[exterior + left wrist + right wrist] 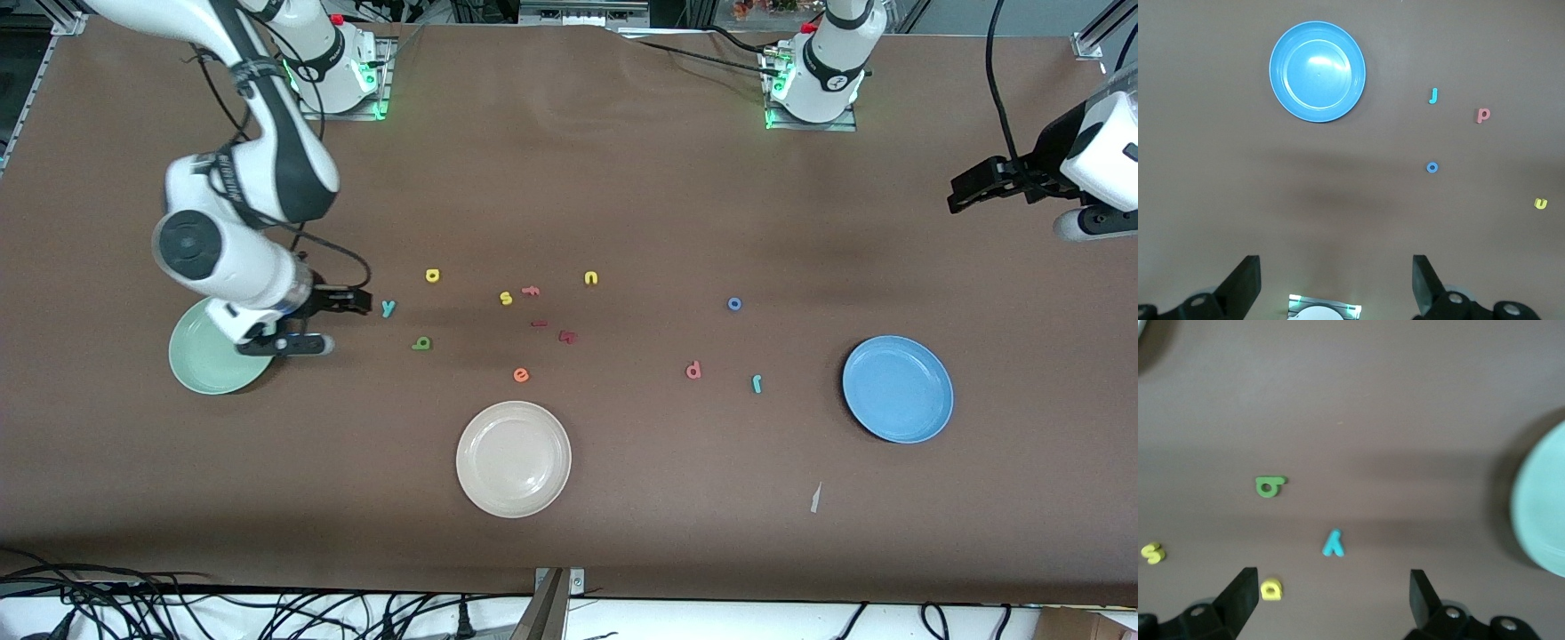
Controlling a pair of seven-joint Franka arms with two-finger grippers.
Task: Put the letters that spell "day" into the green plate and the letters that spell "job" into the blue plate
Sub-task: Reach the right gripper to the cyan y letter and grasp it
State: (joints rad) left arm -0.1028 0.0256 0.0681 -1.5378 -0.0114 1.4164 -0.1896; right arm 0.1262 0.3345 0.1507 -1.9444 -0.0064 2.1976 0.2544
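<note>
The green plate point(206, 373) lies at the right arm's end of the table, partly under my open right gripper point(331, 322) point(1331, 597). Beside it lie the teal "y" point(388, 308) point(1333, 544), the yellow rounded letter point(433, 275) point(1271, 589) and the dark green letter point(421, 343) point(1268, 486). The blue plate point(898, 388) point(1317, 71) sits toward the left arm's end. Near it are the blue "o" point(734, 304) point(1432, 167), the teal "j" point(757, 383) point(1433, 96) and the salmon letter point(693, 370) point(1482, 115). My left gripper point(1013, 206) point(1336, 280) hangs open and empty, high at the table's end.
A cream plate point(513, 459) lies nearest the front camera, mid-table. Loose in the middle are a yellow "s" point(505, 298), a pinkish-red letter, a yellow "n" point(591, 278), two small red pieces point(567, 336) and an orange "e" point(521, 375).
</note>
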